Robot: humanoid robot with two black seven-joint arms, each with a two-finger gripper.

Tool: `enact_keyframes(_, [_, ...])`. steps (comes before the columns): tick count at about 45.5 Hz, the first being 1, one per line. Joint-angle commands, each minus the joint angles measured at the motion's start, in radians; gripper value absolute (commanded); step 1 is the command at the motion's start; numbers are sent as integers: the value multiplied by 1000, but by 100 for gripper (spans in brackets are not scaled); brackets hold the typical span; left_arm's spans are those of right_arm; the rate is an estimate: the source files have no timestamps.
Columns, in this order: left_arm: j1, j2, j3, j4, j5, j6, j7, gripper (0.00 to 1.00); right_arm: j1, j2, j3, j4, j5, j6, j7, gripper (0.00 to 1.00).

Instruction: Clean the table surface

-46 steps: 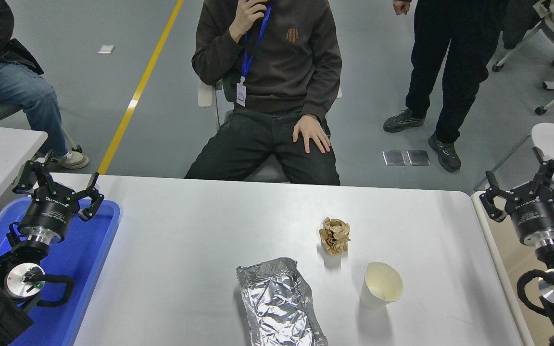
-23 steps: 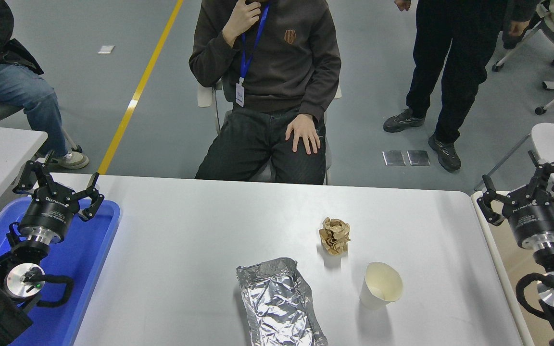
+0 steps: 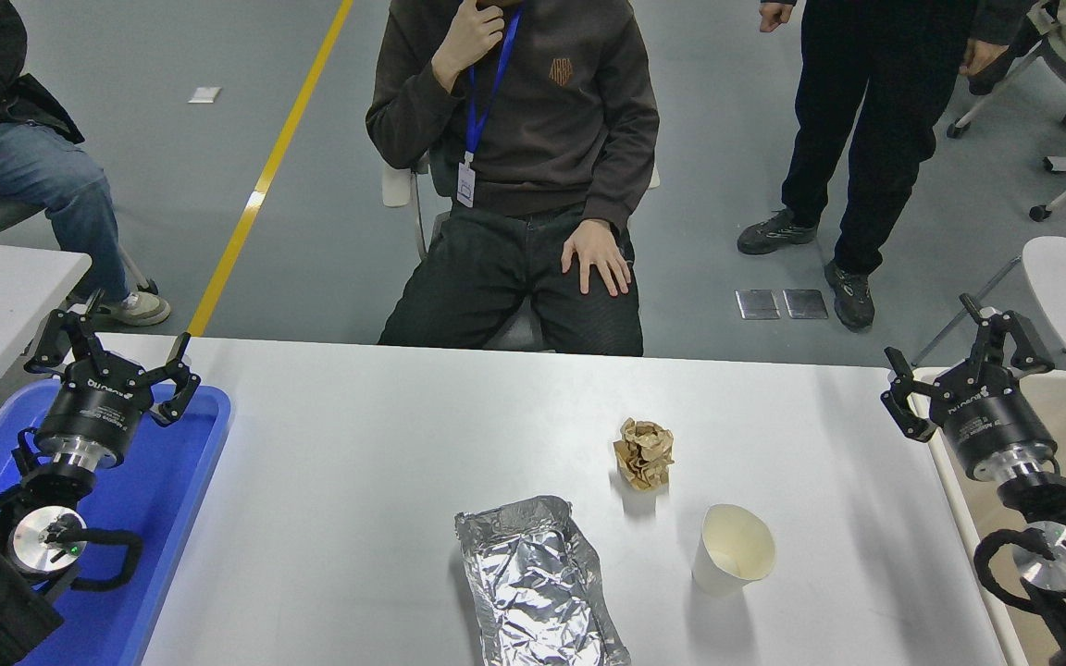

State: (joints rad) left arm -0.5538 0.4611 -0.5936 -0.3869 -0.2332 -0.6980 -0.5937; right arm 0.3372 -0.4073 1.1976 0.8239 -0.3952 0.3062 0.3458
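Three bits of litter on my counter, both hands spread wide and empty.

The white counter surface (image 3: 357, 481) fills the lower middle of my view; on it sit a crumpled brown paper ball (image 3: 644, 452), a paper cup (image 3: 733, 549) near it, and a crinkled foil tray (image 3: 538, 583) at the near edge. My left hand (image 3: 112, 353) hangs over the blue tray (image 3: 177, 490), my right hand (image 3: 957, 374) over the counter's right edge. A seated person (image 3: 524, 176) faces me across grey floor with a yellow line (image 3: 265, 176).

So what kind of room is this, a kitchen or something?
Probably a robot test lab or workshop, not a kitchen. A grey floor with a yellow line, a person wearing a lanyard watching, and rolling chairs suggest it.
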Motion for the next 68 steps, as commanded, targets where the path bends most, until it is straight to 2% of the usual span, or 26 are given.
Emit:
enact_keyframes(1, [-2,-1,-2,-1,0,0,0,100,42,-71,-56,3,1,2,-21,98])
enact_keyframes(8, [-2,1,-2,0,0,0,0,100,68,-97,-65,11,-1,5,-33,98])
enact_keyframes(21, [-2,1,-2,-1,0,0,0,100,66,-166,-102,141,-34,25,-36,99])
enact_keyframes(32, [-2,-1,-2,0,0,0,0,100,45,-214,-113,257,-249,36,-63,99])
enact_keyframes(42, [-2,-1,-2,-1,0,-2,2,100,39,-278,-122,317,-280,162,-79,99])
enact_keyframes(57, [-2,-1,-2,-1,0,-2,2,100,89,-390,-233,503,-490,306,-102,99])
enact_keyframes(68, [-2,-1,-2,-1,0,-2,0,100,118,-397,-282,642,-593,320,-214,99])
